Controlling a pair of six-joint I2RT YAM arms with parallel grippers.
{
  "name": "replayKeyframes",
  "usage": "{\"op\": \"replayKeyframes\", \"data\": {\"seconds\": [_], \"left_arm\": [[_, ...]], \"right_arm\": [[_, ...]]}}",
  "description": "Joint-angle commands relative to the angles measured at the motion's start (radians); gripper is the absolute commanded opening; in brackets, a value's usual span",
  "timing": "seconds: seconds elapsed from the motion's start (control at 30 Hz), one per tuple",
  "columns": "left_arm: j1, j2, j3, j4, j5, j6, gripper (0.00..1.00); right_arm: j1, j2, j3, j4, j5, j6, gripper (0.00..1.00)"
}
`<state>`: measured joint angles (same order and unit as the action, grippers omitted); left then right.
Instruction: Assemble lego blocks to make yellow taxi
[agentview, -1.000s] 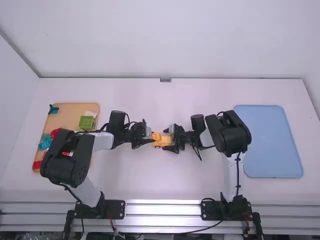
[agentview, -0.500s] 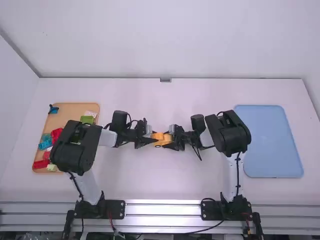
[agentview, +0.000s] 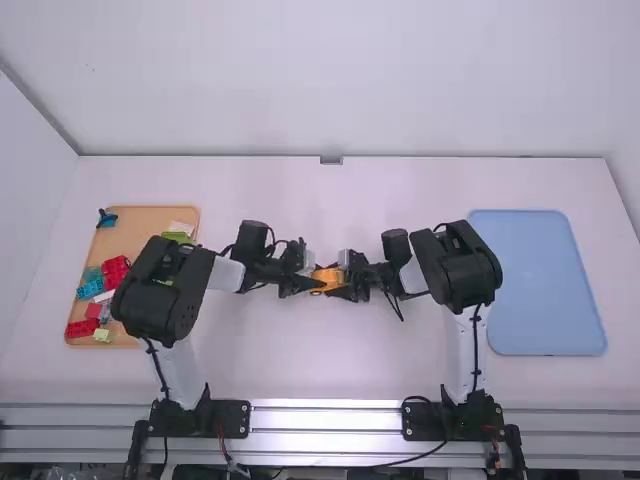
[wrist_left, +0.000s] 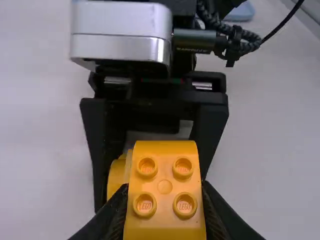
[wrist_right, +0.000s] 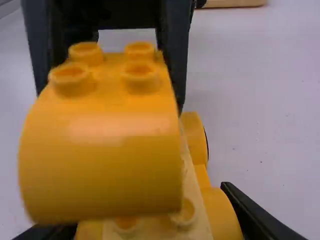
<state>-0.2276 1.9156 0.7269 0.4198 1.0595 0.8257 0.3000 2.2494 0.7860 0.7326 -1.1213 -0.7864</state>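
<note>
Left gripper (agentview: 316, 281) pinches a curved yellow block (wrist_left: 165, 187) with four bumps, right gripper (agentview: 341, 283) pinches the yellow car bottom (wrist_right: 220, 212) (so close together!), blue tray (agentview: 540, 285) on the right.

I can't see most of the yellow base (wrist_right: 201, 220) in the high view; the left gripper (agentview: 316, 279) and right gripper (agentview: 342, 281) cover it. Left arm (agentview: 160, 295) hides part of the tan tray (agentview: 150, 215) and green block (agentview: 179, 237). Left wrist view: curved yellow block (wrist_left: 165, 220) runs off the bottom edge. Right wrist view: curved yellow block blurred, yellow base cut off below, tan tray clipped at top.
</note>
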Motion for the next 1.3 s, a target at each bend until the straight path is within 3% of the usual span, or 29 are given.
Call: {"op": "replayKeyframes", "data": {"seconds": [0.0, 0.47, 0.93, 1.27], "left_arm": [[-0.023, 0.014, 0.003, -0.004, -0.06, -0.011, 0.02], [-0.012, 0.014, 0.003, 0.018, -0.208, -0.075, 0.02], [-0.006, 0.014, 0.003, -0.023, -0.176, -0.078, 0.02], [0.024, 0.014, -0.014, -0.02, -0.056, -0.002, 0.02]], "right_arm": [[0.002, 0.018, 0.011, -0.007, -0.005, -0.011, 0.56], [0.002, 0.018, 0.011, -0.014, -0.005, -0.01, 0.56], [0.002, 0.018, 0.012, -0.014, -0.004, -0.011, 0.55], [0.002, 0.018, 0.012, -0.014, -0.004, -0.011, 0.55]]}}
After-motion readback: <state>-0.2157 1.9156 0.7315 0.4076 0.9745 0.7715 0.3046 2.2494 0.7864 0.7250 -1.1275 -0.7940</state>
